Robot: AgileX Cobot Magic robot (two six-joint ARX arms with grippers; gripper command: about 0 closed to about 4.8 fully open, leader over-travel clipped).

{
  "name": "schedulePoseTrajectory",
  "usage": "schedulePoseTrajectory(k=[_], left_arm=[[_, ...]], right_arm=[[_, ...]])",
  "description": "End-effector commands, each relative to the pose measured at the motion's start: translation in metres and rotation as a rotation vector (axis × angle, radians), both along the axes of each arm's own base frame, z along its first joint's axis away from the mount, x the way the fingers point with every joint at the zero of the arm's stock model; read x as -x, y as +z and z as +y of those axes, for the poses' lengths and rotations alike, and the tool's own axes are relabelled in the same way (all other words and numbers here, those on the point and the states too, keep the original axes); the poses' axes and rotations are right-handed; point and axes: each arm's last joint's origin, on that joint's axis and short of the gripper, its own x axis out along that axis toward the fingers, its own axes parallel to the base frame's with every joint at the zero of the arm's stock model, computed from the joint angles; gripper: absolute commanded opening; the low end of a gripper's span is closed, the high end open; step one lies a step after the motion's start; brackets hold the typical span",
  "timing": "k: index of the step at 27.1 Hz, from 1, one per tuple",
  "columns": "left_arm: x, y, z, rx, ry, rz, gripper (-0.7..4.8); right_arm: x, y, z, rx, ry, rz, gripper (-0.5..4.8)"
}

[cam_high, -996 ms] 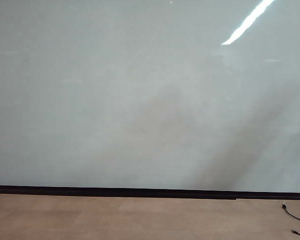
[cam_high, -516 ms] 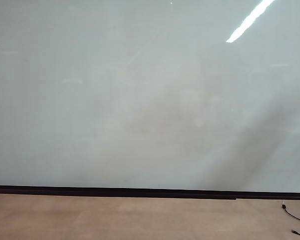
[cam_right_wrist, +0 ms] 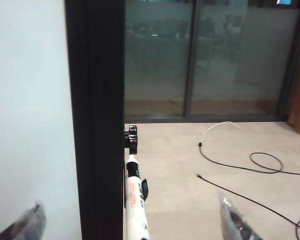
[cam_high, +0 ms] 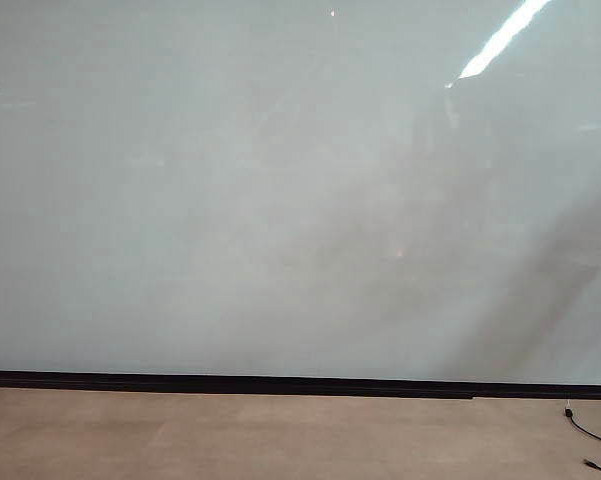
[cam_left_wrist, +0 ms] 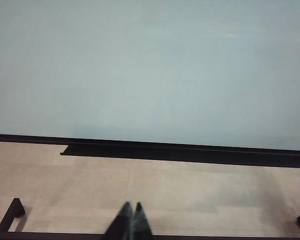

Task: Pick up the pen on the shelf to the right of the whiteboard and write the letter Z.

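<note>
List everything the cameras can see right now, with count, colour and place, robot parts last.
glossy pale grey-white whiteboard: one, fills the exterior view, no writing on it.
black strip: one, along the whiteboard's lower edge.
tan floor: below the board.
slim white marker pen: one, orange label, beside the board's black side frame.
black cables: several, on the floor right of the board.
left gripper: black, shut, low before the board.
right gripper: translucent fingers, open, either side of the pen.

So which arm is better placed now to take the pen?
The right. Its open fingers frame the pen, which sits beside the whiteboard's black frame. The left gripper, fingers together, faces only whiteboard and floor, with no pen in its view.
</note>
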Motion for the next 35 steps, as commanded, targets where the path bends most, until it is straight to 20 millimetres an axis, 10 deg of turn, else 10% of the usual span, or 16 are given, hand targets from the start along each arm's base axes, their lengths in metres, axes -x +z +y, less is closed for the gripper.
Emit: schedulePoseTrajectory(k=[1, 35], left_arm=[[0.0, 0.001, 0.0, -0.005, -0.001, -0.007, -0.04], [0.0, 0.001, 0.0, -0.004, -0.001, -0.007, -0.05]], right_arm=[[-0.015, -0.005, -0.006, 0.002, 0.059, 0.008, 4.79], [-0.056, -0.037, -0.043, -0.068, 0.217, 0.064, 4.67]])
